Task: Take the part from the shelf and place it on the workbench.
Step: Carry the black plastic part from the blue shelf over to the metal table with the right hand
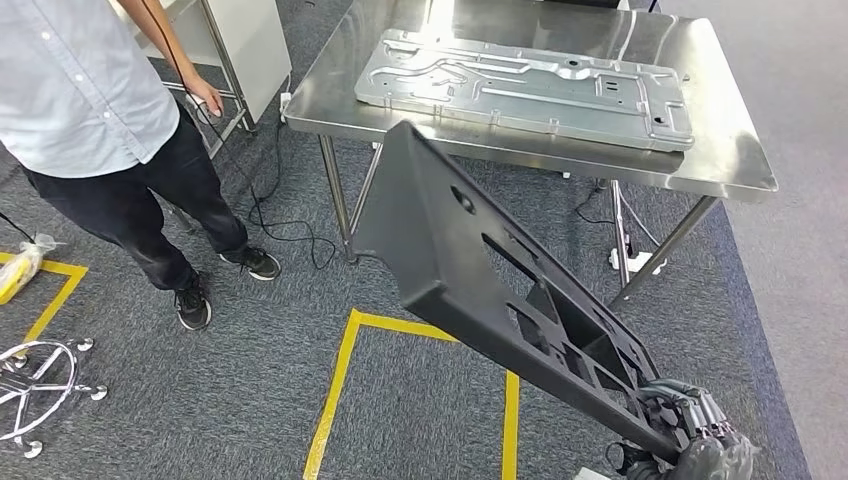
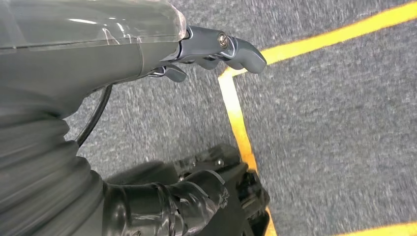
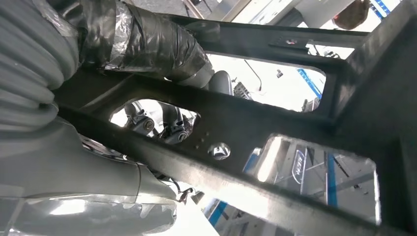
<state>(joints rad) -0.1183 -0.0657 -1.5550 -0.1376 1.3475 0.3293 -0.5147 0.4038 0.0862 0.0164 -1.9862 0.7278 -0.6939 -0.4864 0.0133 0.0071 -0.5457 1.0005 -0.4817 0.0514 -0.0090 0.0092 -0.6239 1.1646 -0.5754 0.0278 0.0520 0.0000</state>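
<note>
Your right hand (image 1: 700,440) grips the black part (image 1: 470,270) short of the surface (image 1: 740,160); left hand (image 2: 216,49) released; no legible writing.

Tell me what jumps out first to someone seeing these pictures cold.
A long black plastic part juts diagonally across the head view, gripped at its lower end by the right hand. Beyond it, a steel workbench carries a grey stamped metal panel; a person stands at left.

Workshop: steel workbench (image 1: 730,165), floor tape (image 1: 340,370).
</note>
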